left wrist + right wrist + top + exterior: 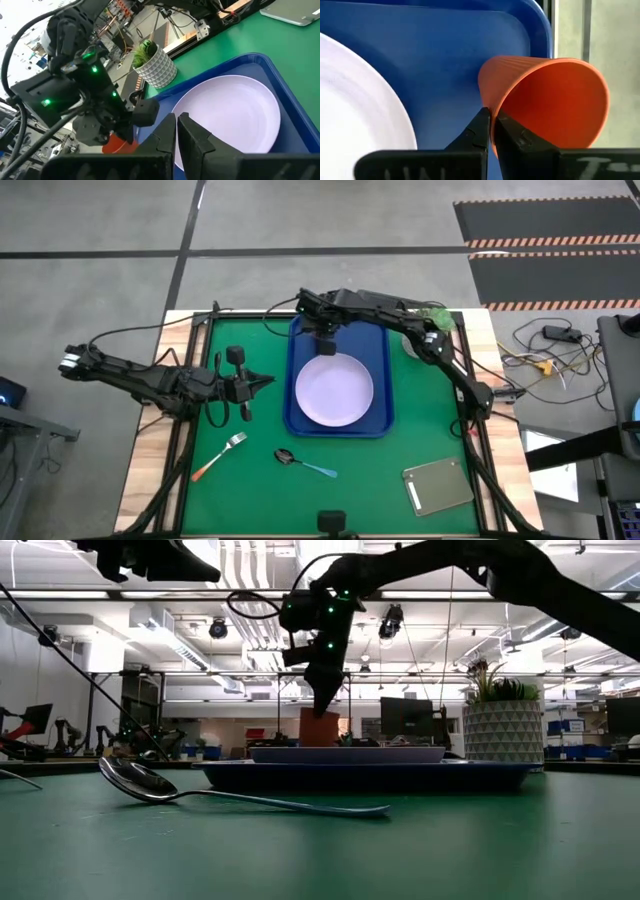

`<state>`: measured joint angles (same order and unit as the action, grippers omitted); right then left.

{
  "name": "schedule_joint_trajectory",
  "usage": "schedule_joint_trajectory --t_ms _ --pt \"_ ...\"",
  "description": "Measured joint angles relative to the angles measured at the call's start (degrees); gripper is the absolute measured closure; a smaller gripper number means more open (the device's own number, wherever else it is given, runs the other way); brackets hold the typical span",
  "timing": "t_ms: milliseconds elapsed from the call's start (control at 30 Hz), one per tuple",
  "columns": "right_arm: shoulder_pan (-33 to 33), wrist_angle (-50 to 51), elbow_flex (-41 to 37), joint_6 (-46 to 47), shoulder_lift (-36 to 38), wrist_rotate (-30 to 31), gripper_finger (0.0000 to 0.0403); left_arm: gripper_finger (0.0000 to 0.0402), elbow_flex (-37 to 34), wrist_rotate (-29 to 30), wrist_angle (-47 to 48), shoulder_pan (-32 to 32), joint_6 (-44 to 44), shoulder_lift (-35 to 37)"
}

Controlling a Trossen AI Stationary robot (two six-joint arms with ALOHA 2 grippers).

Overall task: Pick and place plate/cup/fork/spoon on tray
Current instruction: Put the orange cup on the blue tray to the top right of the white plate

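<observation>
The pale plate [333, 390] lies in the blue tray [380, 420]. My right gripper [325, 340] is over the tray's far end, shut on the orange cup [545, 105], which also shows in the low view [320, 727]. My left gripper [266, 380] is shut and empty, above the green mat just left of the tray. The orange-handled fork [220, 457] and the blue-handled spoon [303, 463] lie flat on the mat near the front. My right gripper pinches the cup's wall at its rim [489, 111], one finger inside the cup and one outside. The fingers come from above, pointing down. The cup stands upright below them over the tray's far end [320, 727]. The plate's rim hides the cup's base, so whether it rests on the tray I cannot tell.
A white patterned pot with a green plant [425, 325] stands just right of the tray's far corner. A grey square slab [437, 485] lies at the front right. In the low view the spoon [200, 790] lies in front of the tray.
</observation>
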<state>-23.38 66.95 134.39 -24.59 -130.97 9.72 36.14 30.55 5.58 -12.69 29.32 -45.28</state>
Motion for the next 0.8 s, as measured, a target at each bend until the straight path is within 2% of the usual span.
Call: schedule_joint_trajectory --t_ms 433,800 --pt "-0.21 -3.22 0.0 -2.09 -1.16 -0.77 0.0389 0.0402 0.0 0.0 -0.14 0.0 -0.05 -0.04" --pt "-0.28 -5.15 0.0 -2.09 -0.96 -0.75 0.0309 0.0402 0.0 -0.02 -0.46 0.0 0.02 -0.04"
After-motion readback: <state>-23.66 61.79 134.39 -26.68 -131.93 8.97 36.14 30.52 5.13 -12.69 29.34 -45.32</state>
